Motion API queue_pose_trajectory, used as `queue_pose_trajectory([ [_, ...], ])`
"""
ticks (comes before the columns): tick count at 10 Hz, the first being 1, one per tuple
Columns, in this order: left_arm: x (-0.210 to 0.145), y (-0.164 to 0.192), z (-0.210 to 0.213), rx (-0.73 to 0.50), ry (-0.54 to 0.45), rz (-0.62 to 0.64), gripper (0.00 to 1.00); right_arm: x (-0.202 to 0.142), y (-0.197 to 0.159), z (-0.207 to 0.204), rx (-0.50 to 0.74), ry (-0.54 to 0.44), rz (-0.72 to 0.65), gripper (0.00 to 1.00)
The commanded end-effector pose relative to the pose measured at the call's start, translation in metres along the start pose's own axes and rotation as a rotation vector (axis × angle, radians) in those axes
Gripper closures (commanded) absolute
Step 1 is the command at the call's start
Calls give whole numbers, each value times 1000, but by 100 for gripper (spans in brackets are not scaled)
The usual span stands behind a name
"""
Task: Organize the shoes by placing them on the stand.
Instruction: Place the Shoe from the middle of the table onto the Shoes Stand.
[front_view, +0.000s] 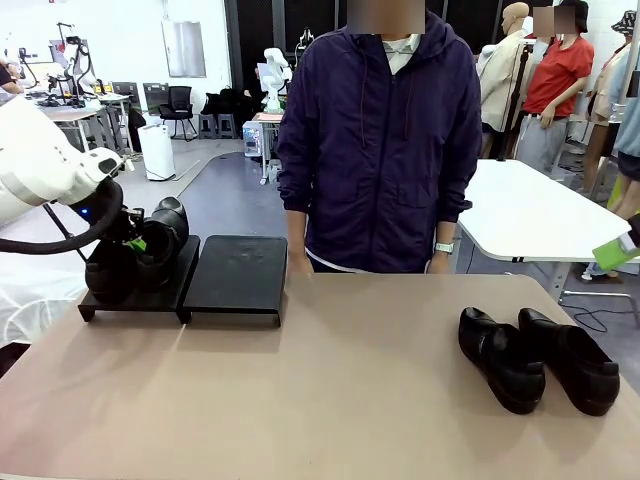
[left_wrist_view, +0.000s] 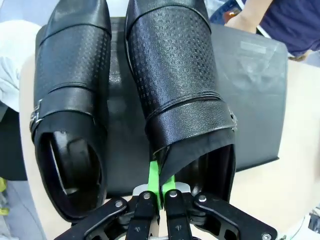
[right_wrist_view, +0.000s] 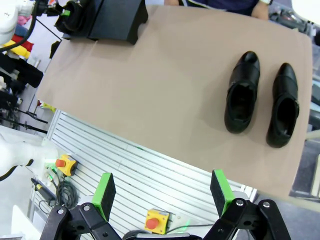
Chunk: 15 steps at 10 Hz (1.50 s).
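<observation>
The right jaws are hanging wide open, gripping nothing, off the near edge of the bench (front_view: 330, 400). On the bench's right side, two shoes (front_view: 500, 358) (front_view: 572, 362) are lying side by side (well apart from the stand). Farther back at the left, the stand (front_view: 235, 275) is carrying the other pair. The left jaws are pinching the heel collar of the held shoe (left_wrist_view: 185, 85), beside its mate (left_wrist_view: 70, 100). A person (front_view: 380, 140) is standing behind the bench.
</observation>
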<state>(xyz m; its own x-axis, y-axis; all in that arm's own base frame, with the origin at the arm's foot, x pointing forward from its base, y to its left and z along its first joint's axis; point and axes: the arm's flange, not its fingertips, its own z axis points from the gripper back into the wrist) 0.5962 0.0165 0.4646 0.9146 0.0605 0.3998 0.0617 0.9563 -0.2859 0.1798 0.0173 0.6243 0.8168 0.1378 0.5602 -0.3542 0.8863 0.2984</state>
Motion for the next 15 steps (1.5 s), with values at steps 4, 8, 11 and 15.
queue_pose_trajectory([
  [4,7,8,-7,29,48,-26,100,0,0,0,33,-10,8,0],
  [8,8,10,-10,28,57,-23,0,0,0,0,33,-10,8,0],
  [11,8,10,-5,5,47,-35,0,0,0,0,33,-10,8,0],
  [15,-6,0,74,-74,76,-181,0,0,0,0,33,-10,8,0],
])
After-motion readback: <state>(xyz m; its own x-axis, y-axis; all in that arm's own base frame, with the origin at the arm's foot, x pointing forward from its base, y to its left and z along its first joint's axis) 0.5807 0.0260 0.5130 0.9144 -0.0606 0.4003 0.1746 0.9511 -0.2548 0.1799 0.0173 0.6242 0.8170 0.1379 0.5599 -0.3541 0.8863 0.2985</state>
